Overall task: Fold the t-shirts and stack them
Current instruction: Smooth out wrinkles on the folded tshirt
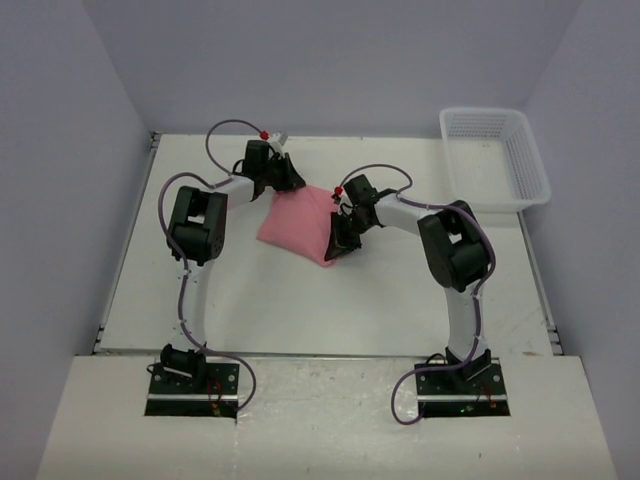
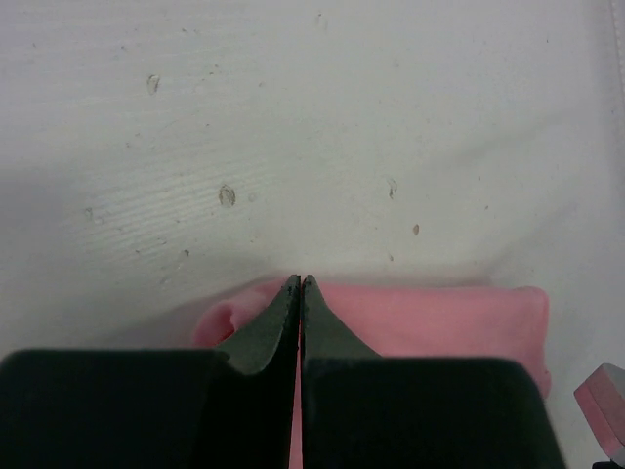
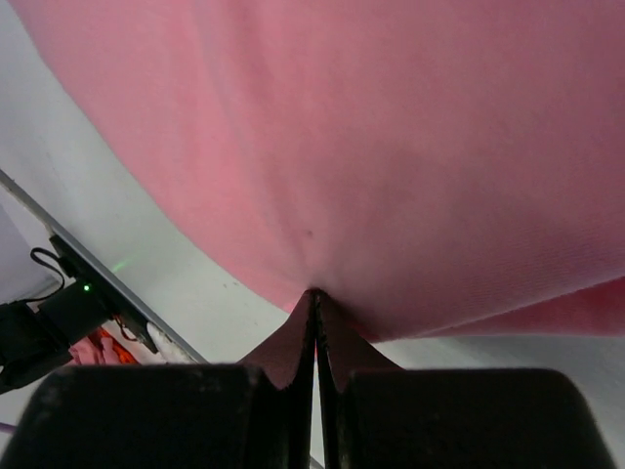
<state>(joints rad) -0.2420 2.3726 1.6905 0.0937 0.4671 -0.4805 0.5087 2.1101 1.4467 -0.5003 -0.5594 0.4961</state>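
T-shirt: lying folded at the middle of the table — stretching between 2 grippers.
Left gripper: fingers pressing together, pinching its far edge.
Right gripper: pinching its near corner — fabric tenting.

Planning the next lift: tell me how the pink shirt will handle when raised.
Probably floppy: the shirt drapes in a sagging curve from the pinch of the right gripper. Likely light, since a fingertip pinch carries that edge. It would probably slump wherever unsupported.
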